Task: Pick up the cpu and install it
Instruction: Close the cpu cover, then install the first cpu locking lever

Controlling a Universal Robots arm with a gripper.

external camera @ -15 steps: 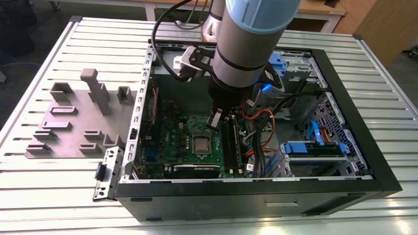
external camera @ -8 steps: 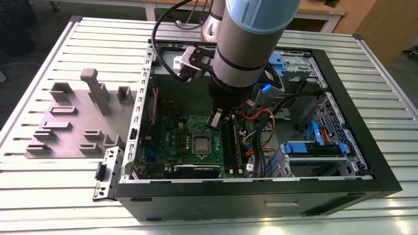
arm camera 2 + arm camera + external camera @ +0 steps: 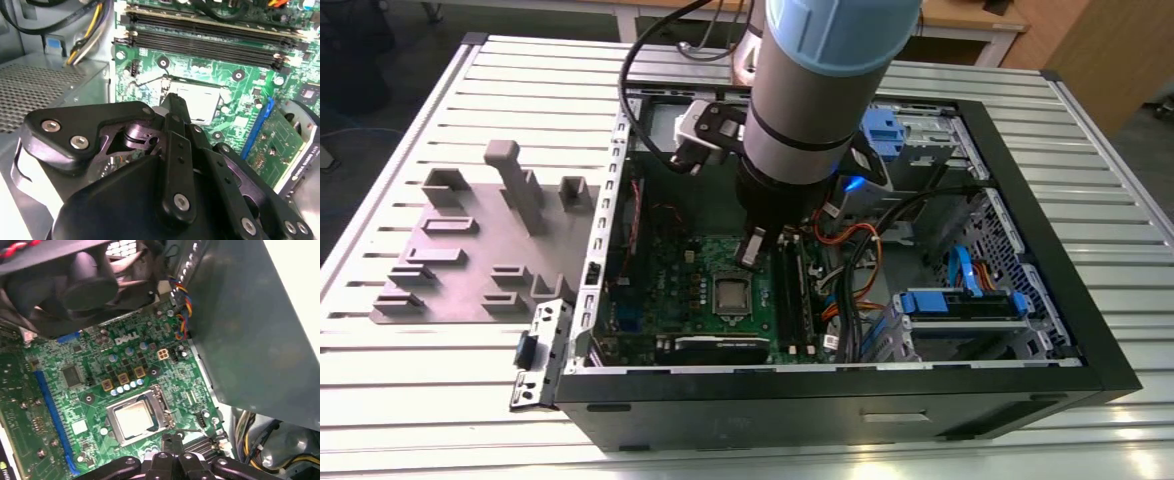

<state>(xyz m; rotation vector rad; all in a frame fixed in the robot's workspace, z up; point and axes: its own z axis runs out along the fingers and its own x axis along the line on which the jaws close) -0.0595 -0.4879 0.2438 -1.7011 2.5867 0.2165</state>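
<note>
Gripper (image 3: 172, 440), fingers pressed together, hangs just above the green motherboard (image 3: 90, 385), beside the cpu (image 3: 134, 419): a silvery-grey square w/ pale rim, seated in the socket frame (image 3: 162, 407) mid-board.

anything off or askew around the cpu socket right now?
The socket's thin metal lever sticks out, not latched down. The cpu lies flat and square inside the socket frame on the motherboard, with no visible tilt or damage. The gripper sits just beside the socket.
</note>
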